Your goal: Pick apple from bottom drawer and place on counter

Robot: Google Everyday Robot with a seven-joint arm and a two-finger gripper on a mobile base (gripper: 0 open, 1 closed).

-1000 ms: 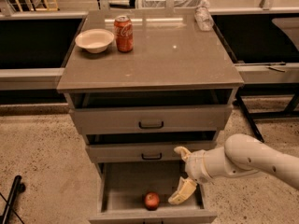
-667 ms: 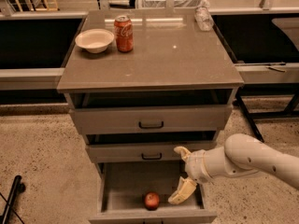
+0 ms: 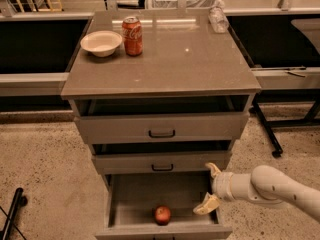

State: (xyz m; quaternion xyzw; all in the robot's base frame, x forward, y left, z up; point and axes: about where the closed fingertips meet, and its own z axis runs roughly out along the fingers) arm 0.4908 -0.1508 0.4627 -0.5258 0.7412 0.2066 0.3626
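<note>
The apple (image 3: 162, 214) is small, round and red-orange. It lies on the floor of the open bottom drawer (image 3: 134, 198), near the front panel and about midway between left and right. My gripper (image 3: 210, 187) hangs over the drawer's right side, to the right of the apple and apart from it. Its two pale fingers are spread, one high and one low, with nothing between them. The white arm comes in from the right. The counter (image 3: 175, 59) is the glossy grey-brown slab on top of the cabinet.
On the counter stand a white bowl (image 3: 101, 42) and a red soda can (image 3: 132, 35) at the back left, and a clear plastic bottle (image 3: 218, 19) at the back right. The two upper drawers are slightly open. A black stand leg (image 3: 267, 129) is right of the cabinet.
</note>
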